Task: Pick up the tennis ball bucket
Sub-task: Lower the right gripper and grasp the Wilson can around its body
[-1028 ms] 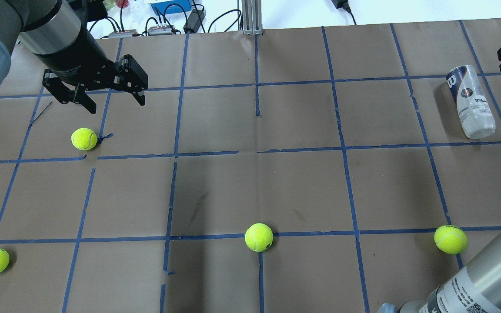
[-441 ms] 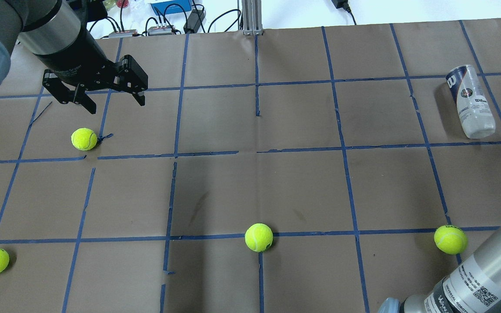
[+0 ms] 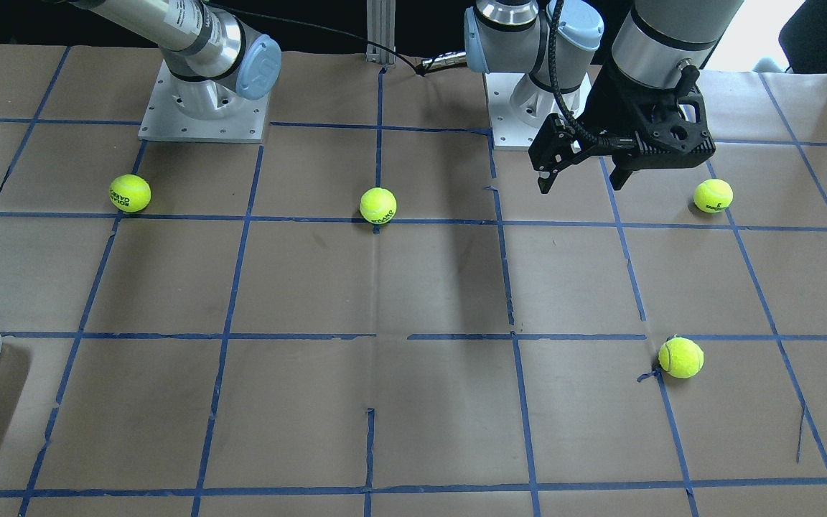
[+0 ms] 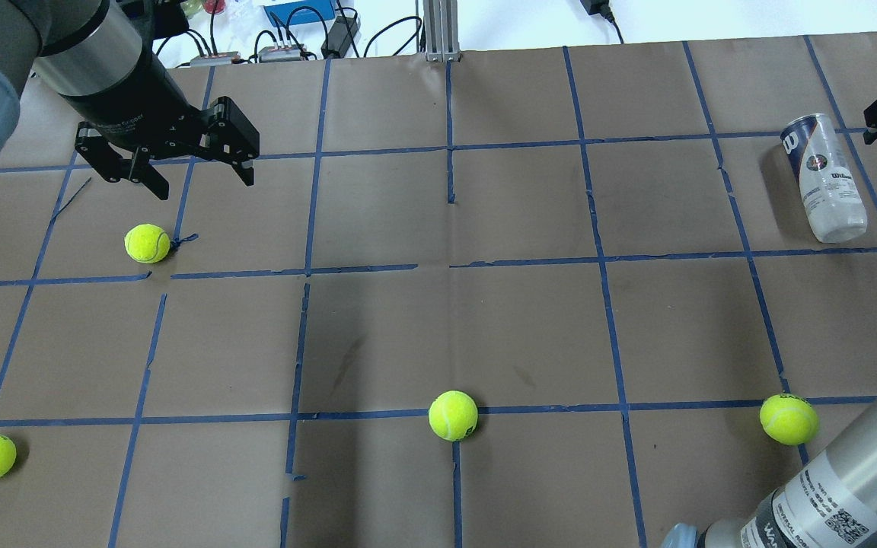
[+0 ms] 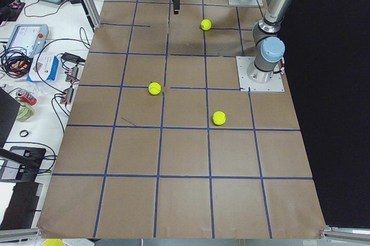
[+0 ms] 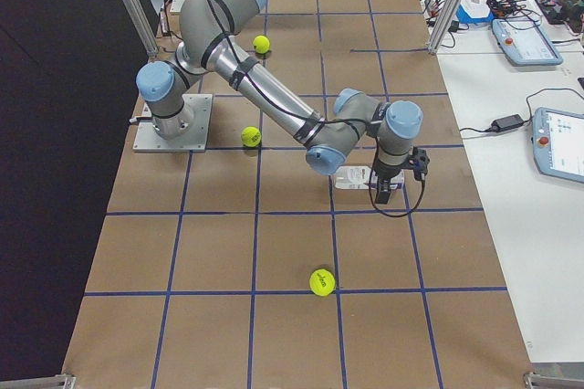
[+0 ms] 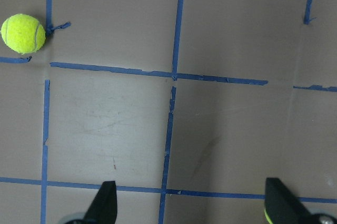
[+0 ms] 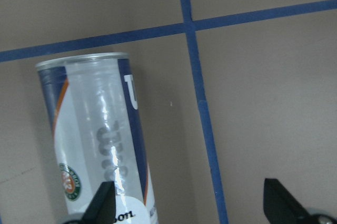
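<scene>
Clear plastic under a white and navy Wilson label, the tennis ball bucket (image 4: 824, 176) lies on its side on the brown paper table (image 4: 530, 327), near the far right corner in the overhead view. None of the lift is done: nothing touches the bucket, so both the grasp and the raise are left. The right gripper (image 8: 192, 211) hovers over it pointing down, its fingers (image 8: 104, 203) spread wide and empty. In the wrist view the bucket sits under one finger rather than centred between the two, so a sideways shift looks needed before closing. The left gripper (image 4: 202, 181) hangs well apart, fingers spread and empty, near a tennis ball (image 4: 147, 243).
</scene>
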You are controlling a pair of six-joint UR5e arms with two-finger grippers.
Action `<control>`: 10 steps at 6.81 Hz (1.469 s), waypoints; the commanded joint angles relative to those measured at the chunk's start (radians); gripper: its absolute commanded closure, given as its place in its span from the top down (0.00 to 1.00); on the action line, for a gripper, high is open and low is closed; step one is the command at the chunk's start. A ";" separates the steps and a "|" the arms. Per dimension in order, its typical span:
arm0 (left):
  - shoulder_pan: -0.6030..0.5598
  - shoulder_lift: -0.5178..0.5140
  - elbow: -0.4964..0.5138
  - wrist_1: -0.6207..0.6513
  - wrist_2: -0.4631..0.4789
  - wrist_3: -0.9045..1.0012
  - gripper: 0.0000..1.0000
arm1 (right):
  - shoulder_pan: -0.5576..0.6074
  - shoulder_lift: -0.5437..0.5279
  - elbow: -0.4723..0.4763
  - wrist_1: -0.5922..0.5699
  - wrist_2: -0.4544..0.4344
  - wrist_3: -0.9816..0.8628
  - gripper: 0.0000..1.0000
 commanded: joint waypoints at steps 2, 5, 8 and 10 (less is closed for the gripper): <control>0.000 0.000 0.000 0.000 0.000 0.000 1.00 | 0.022 0.004 0.041 0.020 0.068 -0.002 1.00; 0.000 0.000 0.000 -0.002 0.002 0.000 1.00 | 0.023 0.027 0.095 -0.012 0.142 -0.010 1.00; 0.000 0.001 0.000 0.000 0.002 0.000 1.00 | 0.021 0.056 0.135 -0.038 0.137 -0.059 0.93; 0.000 0.001 0.000 -0.002 0.002 0.000 1.00 | 0.022 0.041 0.130 -0.038 0.144 -0.063 0.56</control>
